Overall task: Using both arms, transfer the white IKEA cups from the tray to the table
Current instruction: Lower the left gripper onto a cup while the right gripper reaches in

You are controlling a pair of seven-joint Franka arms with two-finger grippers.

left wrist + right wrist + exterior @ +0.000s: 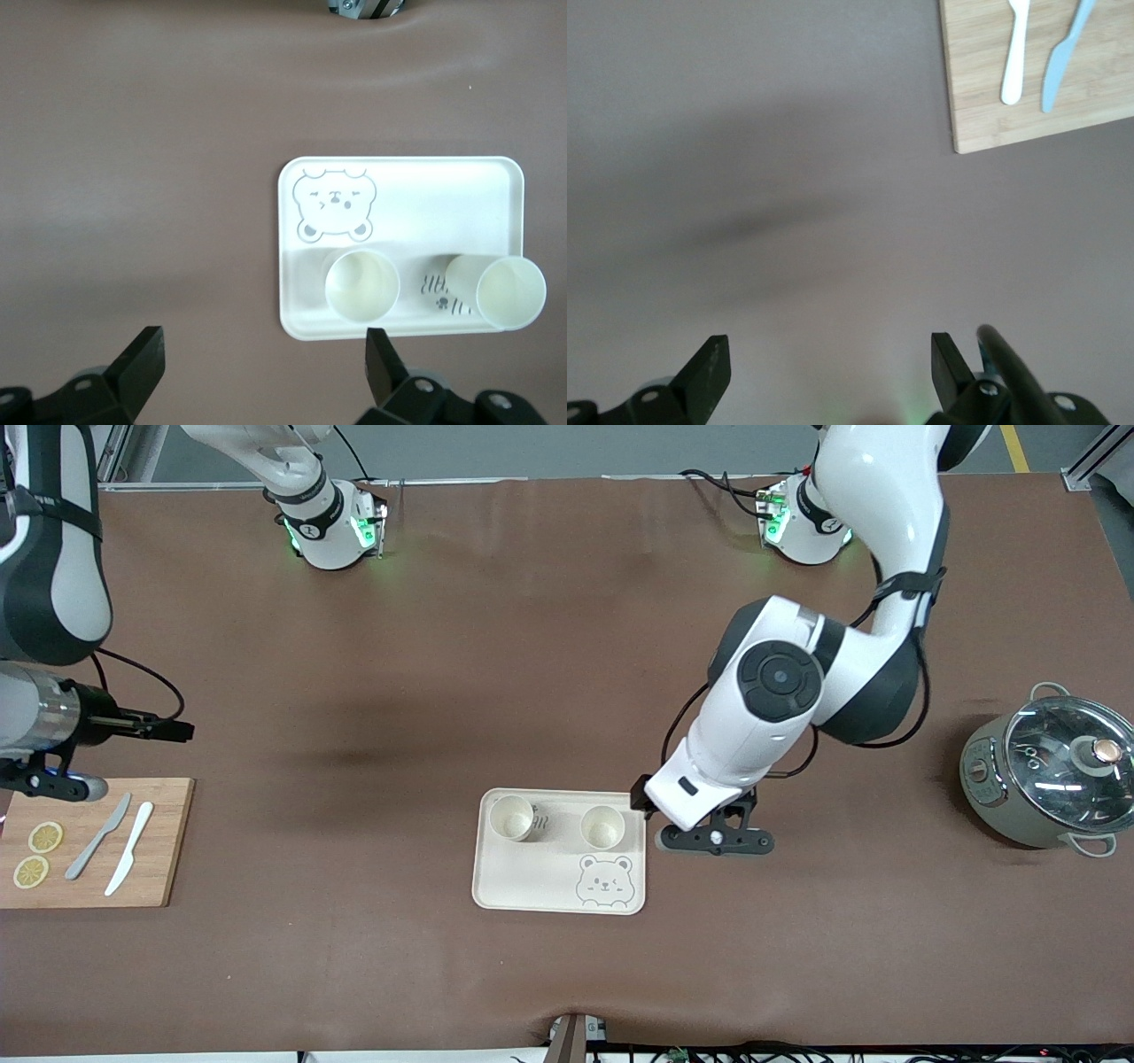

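Two white IKEA cups stand upright and apart on the cream bear tray (532,877), along its edge farther from the front camera: one (512,817) toward the right arm's end, one (602,825) toward the left arm's end. Both also show in the left wrist view (359,283) (505,290). My left gripper (713,840) (263,359) is open and empty, high over bare table beside the tray toward the left arm's end. My right gripper (49,784) (830,350) is open and empty, over bare table by the cutting board, and moving.
A wooden cutting board (164,841) (983,80) at the right arm's end holds two lemon slices (44,837), a grey knife (97,837) and a white knife (130,859). A pot with a glass lid (1050,779) stands at the left arm's end.
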